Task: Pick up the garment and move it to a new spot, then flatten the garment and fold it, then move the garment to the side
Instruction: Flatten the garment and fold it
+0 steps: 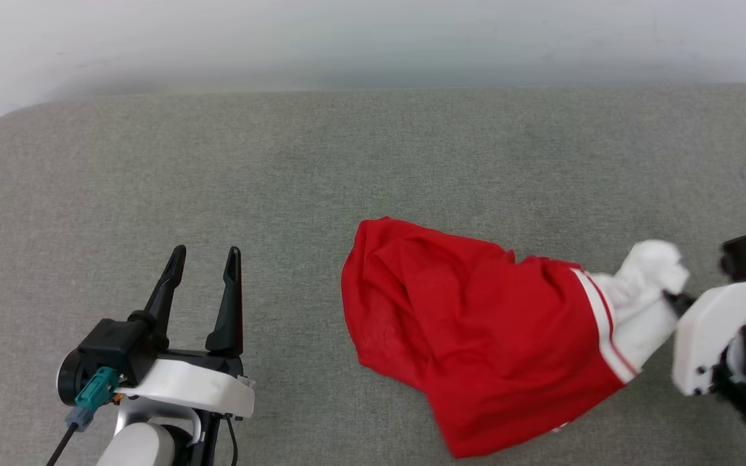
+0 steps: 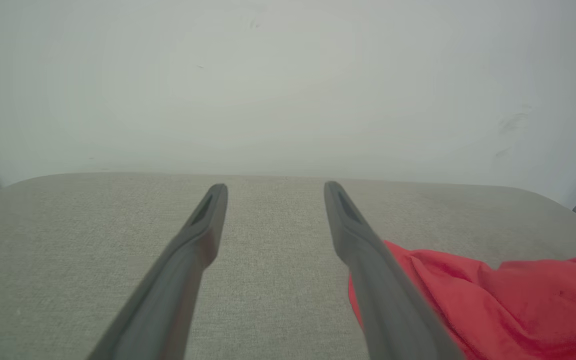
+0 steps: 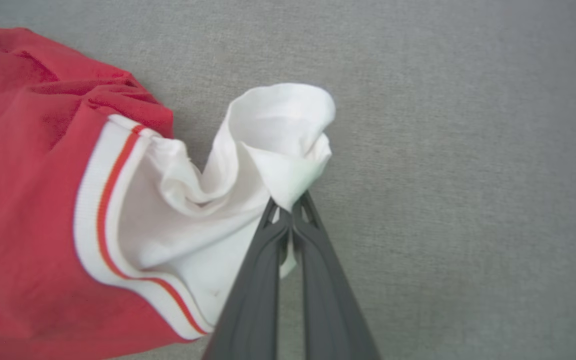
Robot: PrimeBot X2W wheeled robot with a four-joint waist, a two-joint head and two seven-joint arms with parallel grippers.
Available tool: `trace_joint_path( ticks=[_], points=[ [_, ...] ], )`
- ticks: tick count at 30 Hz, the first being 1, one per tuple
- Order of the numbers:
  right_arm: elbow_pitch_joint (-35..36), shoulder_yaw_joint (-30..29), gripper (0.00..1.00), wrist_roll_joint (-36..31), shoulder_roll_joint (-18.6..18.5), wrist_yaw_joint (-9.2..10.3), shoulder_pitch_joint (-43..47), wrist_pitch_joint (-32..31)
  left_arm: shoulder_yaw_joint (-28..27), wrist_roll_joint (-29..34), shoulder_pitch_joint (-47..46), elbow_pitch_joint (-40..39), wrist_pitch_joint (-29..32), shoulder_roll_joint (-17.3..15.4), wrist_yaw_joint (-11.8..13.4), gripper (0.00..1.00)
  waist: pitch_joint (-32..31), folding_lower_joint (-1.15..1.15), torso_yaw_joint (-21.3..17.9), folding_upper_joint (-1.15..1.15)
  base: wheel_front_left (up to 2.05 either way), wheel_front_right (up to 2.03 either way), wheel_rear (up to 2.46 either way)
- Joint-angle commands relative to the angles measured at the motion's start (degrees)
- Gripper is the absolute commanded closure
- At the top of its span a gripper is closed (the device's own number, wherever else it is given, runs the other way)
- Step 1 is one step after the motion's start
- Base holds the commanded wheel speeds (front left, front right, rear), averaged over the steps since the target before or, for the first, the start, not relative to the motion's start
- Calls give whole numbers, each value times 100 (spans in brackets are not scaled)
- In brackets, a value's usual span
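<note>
left gripper (image 1: 208, 251) fingers apart; right gripper (image 3: 289, 205) fingers clamped on sleeve (image 3: 278, 130) | 1 garment (image 1: 476, 336) crumpled on grey cushion (image 1: 217, 162)

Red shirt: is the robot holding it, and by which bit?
Yes. The right end effector pinches the garment by its white sleeve. The left end effector is open, holding nothing.

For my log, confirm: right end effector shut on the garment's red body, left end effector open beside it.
Not its red body: the right wrist view shows the right end effector shut on the garment by its white sleeve. The rest stands.
</note>
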State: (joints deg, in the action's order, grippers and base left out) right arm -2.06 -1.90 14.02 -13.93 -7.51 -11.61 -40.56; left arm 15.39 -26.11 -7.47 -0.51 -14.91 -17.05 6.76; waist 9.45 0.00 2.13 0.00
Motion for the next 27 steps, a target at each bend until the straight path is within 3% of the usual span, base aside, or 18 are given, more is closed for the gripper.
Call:
trace_joint_path(
  ticks=[1, 10, 14, 15, 16, 27],
  points=[
    [4, -265, 100, -85, -22, 4, -138, 100, -22, 24, 37, -12, -40, 7, -20, 0, 4, 0, -45, 0, 0, 0, 0],
    [-826, -2126, 100, -450, 198, 4, -67, 750, -15, 58, -18, 6, -34, -13, -61, 0, 93, 0, -86, 0, 0, 0, 0],
    [-1247, -2342, 100, -526, 316, 4, -32, 1163, -35, 45, -56, 42, -28, -41, -75, 0, 113, 0, -73, 0, 0, 0, 0],
    [-1376, -2365, 60, -537, 370, 3, -48, 1268, -43, 44, -46, 52, -28, -51, -72, 0, 107, 0, -75, 0, 0, 0, 0],
    [-1445, -2357, 0, -571, 401, 4, -75, 1436, -49, 47, -26, 51, -29, -56, -68, 0, 97, 0, -76, 0, 0, 0, 0],
    [-1197, -1643, 0, -601, 770, 3, -64, 3985, -44, 38, 270, 49, -6, -86, 27, 0, -281, 0, -133, 0, 0, 0, 0]
  ],
)
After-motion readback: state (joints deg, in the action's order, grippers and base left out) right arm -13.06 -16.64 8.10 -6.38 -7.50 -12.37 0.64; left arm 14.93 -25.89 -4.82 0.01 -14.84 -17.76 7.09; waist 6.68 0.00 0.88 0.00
